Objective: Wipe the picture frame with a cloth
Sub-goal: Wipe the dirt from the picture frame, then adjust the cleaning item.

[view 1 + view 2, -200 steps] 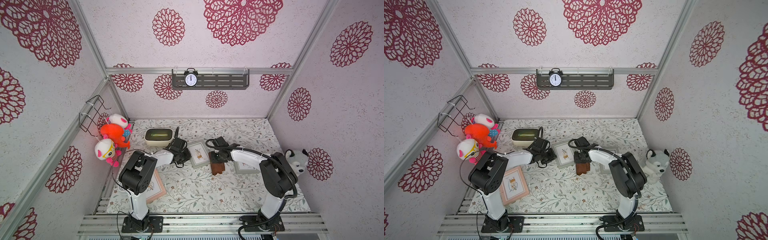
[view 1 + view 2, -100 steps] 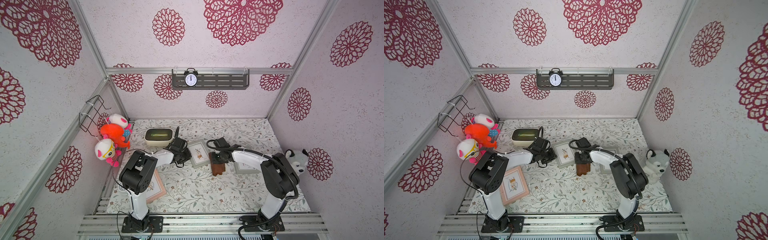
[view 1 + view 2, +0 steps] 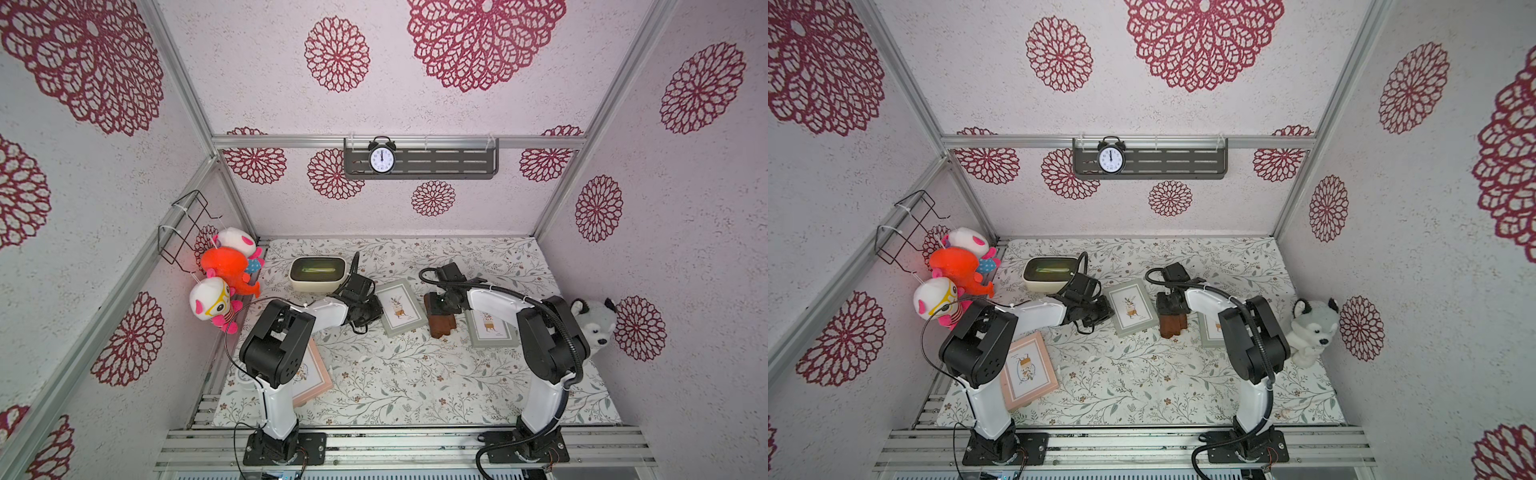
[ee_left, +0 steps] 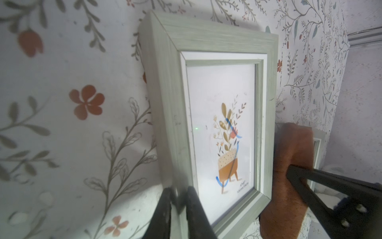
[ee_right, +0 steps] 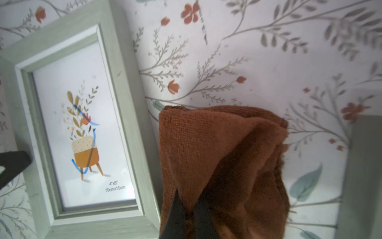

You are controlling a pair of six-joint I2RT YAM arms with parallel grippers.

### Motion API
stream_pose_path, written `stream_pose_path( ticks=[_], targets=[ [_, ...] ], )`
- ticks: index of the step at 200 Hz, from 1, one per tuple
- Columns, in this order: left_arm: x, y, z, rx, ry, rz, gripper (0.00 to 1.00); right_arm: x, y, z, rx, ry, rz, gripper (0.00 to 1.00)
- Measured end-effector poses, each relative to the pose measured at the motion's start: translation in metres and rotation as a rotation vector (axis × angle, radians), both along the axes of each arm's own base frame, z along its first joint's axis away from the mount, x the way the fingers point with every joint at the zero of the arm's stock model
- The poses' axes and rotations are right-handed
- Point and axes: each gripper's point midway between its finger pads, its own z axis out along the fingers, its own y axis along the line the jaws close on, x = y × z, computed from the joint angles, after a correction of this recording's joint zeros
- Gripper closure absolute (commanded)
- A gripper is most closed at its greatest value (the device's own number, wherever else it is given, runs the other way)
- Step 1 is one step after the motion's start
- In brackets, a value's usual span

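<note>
Brown terry cloth (image 3: 443, 326), soft and limp, droops mid-picture from my right jaws, pinched tight on a fold, just right of the stiff, probably glazed picture frame (image 3: 400, 308); left jaws clamp its rail.

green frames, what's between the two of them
The brown cloth, pinched in the right claw, lies between the green frame gripped by the left claw and the other green frame; both top views show it.
</note>
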Motion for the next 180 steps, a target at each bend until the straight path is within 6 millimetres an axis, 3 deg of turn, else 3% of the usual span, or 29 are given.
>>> stream_pose_path(
  ticks=[30,64,94,112,138,180],
  targets=[
    [0.002,-0.005,0.000,-0.007,-0.004,-0.031,0.83,-0.024,0.004,-0.011,0.054,0.049,0.050,1.00],
    [0.001,-0.008,0.001,-0.006,-0.002,-0.056,0.78,-0.058,-0.013,-0.007,0.056,0.070,0.050,1.00],
    [-0.008,-0.008,0.003,0.041,0.030,-0.082,0.65,-0.046,-0.026,0.026,0.052,-0.030,0.004,1.00],
    [-0.018,0.002,0.007,0.089,0.058,-0.077,0.53,-0.036,-0.023,0.051,0.107,-0.093,0.000,1.00],
    [-0.026,0.018,0.035,0.103,0.041,-0.041,0.34,-0.028,0.002,0.081,0.261,-0.147,0.057,1.00],
    [-0.023,0.029,0.109,-0.013,-0.106,0.025,0.10,-0.022,0.058,0.121,0.549,-0.156,0.166,1.00]
  ],
)
